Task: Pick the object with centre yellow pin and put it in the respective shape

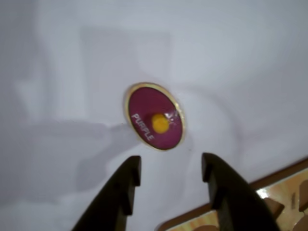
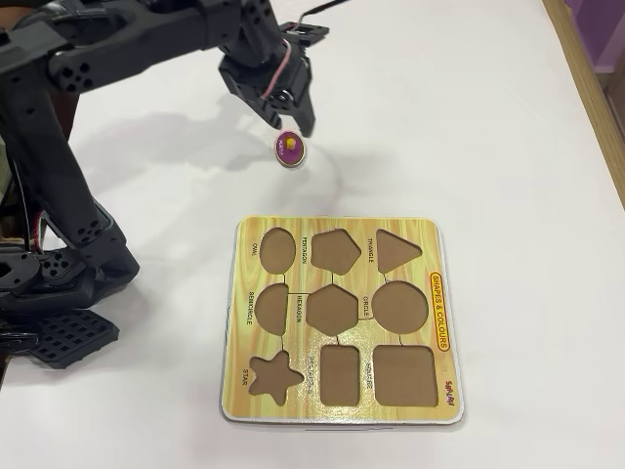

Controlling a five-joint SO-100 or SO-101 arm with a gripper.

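The object with centre yellow pin [image 1: 155, 116] is a small purple oval piece with a pale rim, the word PURPLE and a yellow knob. It lies flat on the white table [image 1: 240, 57], just beyond my fingertips in the wrist view. My gripper [image 1: 171, 169] is open, its two black fingers spread with nothing between them. From overhead, the gripper [image 2: 295, 122] hangs right beside the piece [image 2: 290, 149], not covering it. The respective shape [image 2: 277, 248], a brown oval cutout labelled OVAL, is at the upper left of the yellow board [image 2: 444, 293] and is empty.
The board's other cutouts include a circle [image 2: 399, 306], a semicircle [image 2: 272, 306] and a star [image 2: 272, 377]. The arm's black base [image 2: 59, 283] stands at the left. A corner of the board [image 1: 284, 187] shows at the wrist view's lower right.
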